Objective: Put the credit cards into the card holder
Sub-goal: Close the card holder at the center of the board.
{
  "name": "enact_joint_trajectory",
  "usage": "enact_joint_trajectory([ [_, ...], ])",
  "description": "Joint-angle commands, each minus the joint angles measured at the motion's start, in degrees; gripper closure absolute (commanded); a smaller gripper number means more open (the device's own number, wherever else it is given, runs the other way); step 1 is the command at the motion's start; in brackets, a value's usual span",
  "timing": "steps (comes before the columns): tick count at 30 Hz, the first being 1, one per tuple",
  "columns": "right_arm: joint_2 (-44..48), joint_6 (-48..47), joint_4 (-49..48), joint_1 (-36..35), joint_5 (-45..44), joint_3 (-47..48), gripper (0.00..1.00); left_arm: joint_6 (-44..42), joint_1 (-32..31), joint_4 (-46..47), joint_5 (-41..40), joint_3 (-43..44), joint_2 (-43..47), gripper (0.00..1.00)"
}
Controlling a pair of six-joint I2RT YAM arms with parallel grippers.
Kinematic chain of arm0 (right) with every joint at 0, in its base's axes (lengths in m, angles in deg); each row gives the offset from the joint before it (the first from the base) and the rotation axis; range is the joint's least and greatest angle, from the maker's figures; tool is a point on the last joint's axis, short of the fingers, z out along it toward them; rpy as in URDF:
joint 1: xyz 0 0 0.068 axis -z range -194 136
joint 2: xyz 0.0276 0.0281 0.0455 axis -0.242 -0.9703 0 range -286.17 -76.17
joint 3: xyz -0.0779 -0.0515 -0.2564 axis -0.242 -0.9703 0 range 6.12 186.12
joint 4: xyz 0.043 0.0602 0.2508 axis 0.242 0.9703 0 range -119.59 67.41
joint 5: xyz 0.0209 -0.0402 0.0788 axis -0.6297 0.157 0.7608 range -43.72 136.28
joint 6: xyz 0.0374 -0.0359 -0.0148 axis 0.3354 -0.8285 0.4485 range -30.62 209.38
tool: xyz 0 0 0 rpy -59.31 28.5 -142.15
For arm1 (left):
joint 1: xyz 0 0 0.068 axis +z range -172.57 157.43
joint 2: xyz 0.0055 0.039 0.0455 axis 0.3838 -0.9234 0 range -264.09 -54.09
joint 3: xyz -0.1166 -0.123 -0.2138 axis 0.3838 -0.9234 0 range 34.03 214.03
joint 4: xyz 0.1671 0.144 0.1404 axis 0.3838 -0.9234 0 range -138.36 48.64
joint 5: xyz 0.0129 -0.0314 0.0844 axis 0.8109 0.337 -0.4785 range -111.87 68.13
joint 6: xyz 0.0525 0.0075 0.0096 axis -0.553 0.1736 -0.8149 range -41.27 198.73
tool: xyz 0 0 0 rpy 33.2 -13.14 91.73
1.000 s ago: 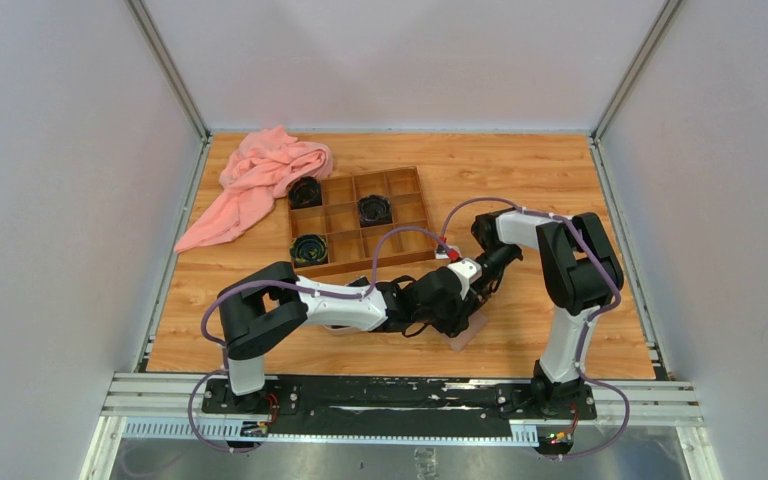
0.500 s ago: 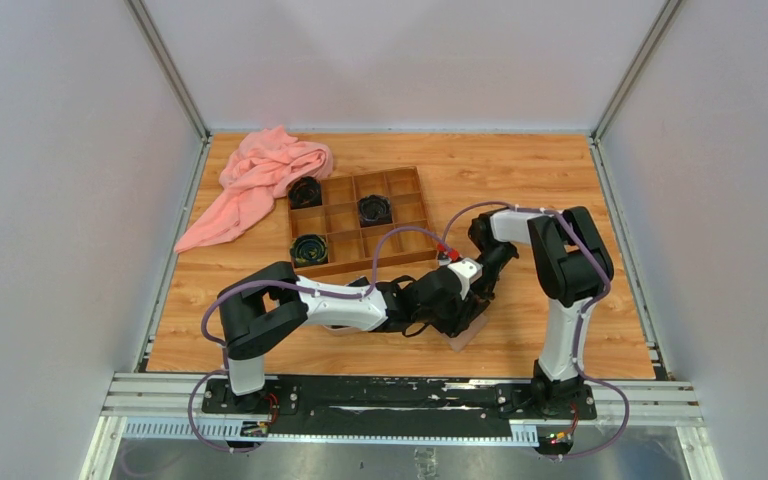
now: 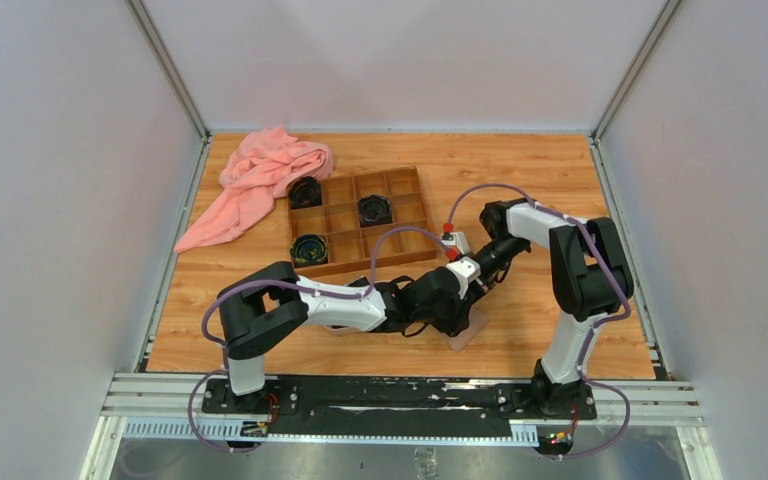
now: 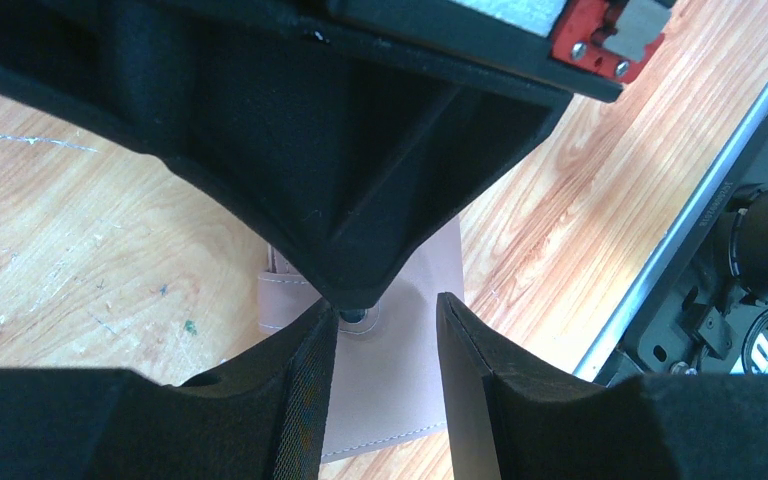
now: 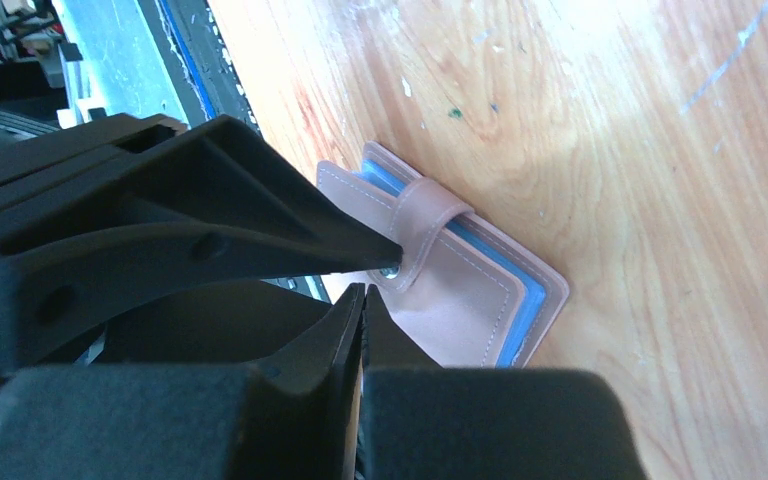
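Note:
The card holder point(image 3: 467, 337) lies shut on the table near the front edge, tan-pink with blue inner edges point(image 5: 470, 300) and a strap ending in a snap button point(image 4: 356, 321). My left gripper point(image 4: 388, 302) hangs open just above it, one finger point(image 5: 260, 240) pointing at the snap. My right gripper point(image 5: 363, 292) is shut with nothing in it. Its tip point(image 4: 355, 297) comes down beside the snap, between the left fingers. From above, both grippers point(image 3: 465, 300) crowd over the holder and hide most of it. The credit cards are out of view.
A brown wooden compartment box point(image 3: 360, 220) with round black coiled items point(image 3: 375, 209) stands behind the arms. A pink cloth point(image 3: 260, 175) lies at the back left. The metal rail point(image 4: 680, 250) runs close to the holder along the table's near edge.
The right arm's elbow has swung out to the right while its gripper stayed at the holder and closed fully. The left arm and the holder have not moved.

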State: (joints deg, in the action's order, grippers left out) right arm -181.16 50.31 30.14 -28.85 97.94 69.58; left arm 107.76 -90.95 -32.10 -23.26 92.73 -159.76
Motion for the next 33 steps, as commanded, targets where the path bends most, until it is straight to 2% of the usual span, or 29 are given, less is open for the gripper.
enact_joint_trajectory([
  [1, 2.08, -7.22, -1.28, 0.35, 2.98, -1.33, 0.98, 0.76, -0.09, -4.82, 1.83, -2.53, -2.94, 0.56],
  [8, 7.06, -8.34, -6.64, -1.58, 1.77, -6.04, 0.99, 1.02, 0.18, -4.69, 1.94, -2.59, -3.03, 0.56],
  [27, 1.75, 0.5, -10.87, -5.18, -8.4, -5.17, 0.99, 1.23, 0.16, -4.76, 1.92, -2.53, -2.62, 0.56],
  [33, 1.74, 2.39, -11.01, -5.71, -7.51, -5.18, 0.99, 1.46, 0.18, -4.73, 1.83, -2.62, -2.48, 0.56],
])
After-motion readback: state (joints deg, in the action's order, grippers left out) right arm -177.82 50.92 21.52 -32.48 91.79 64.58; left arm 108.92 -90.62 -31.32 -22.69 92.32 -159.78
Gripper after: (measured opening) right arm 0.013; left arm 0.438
